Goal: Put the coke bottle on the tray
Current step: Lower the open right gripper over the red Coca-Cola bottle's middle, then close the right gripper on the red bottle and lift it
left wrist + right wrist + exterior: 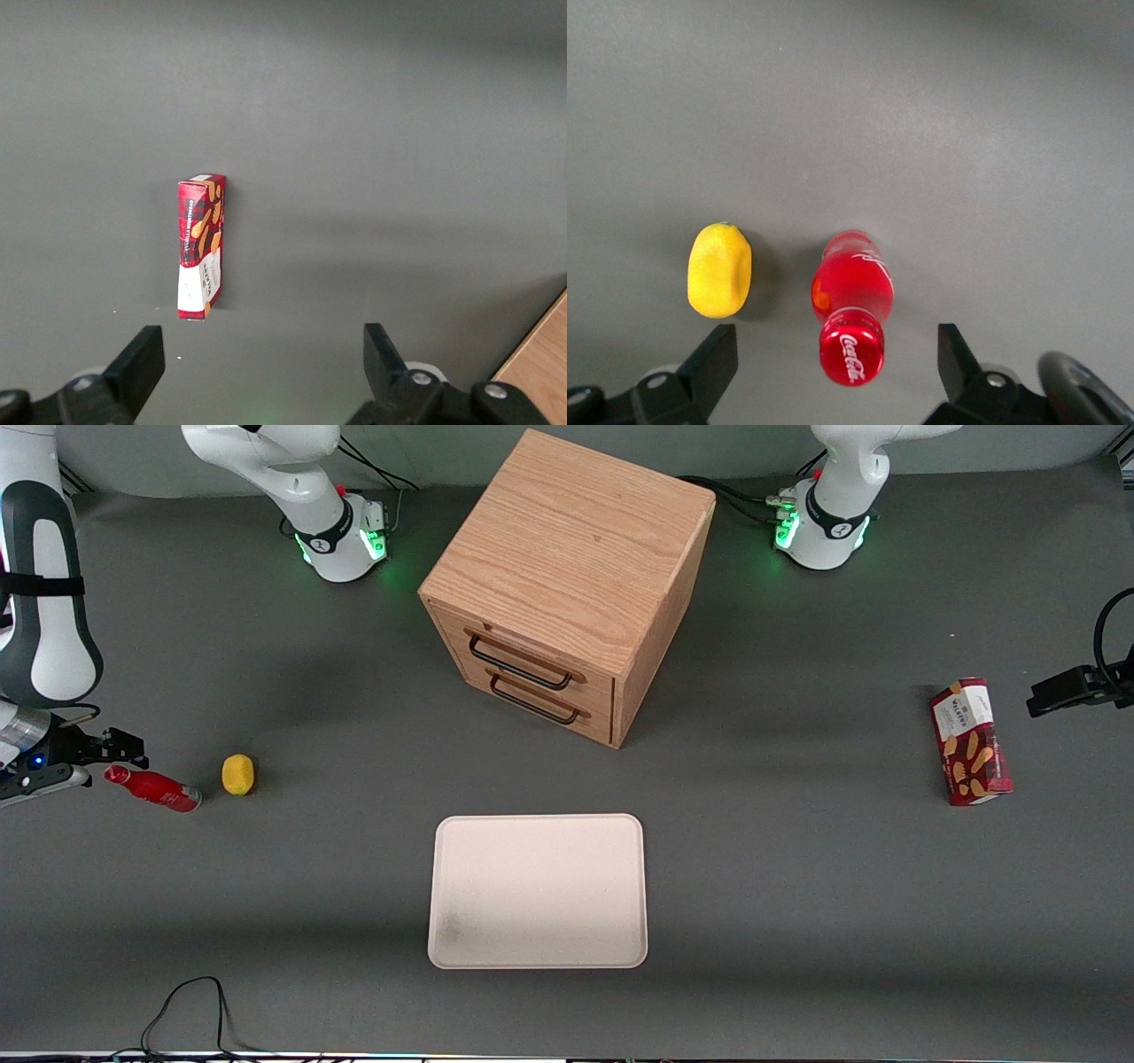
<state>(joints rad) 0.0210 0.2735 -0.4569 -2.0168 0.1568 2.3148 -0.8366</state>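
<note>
The coke bottle [156,788] is small, glossy and red. It lies on its side on the grey table at the working arm's end, its red cap pointing at my gripper [120,751]. In the right wrist view the gripper [835,359] is open and empty. Its two dark fingers [713,359] stand wide on either side of the bottle's cap [850,348] without touching it. The cream-white tray [537,890] lies flat and bare near the table's front edge, well away from the bottle toward the parked arm's end.
A yellow lemon [237,774] lies close beside the bottle, also in the right wrist view [719,270]. A wooden two-drawer cabinet [567,584] stands mid-table, farther from the camera than the tray. A red snack box [970,741] lies toward the parked arm's end. A black cable [190,1001] loops at the front edge.
</note>
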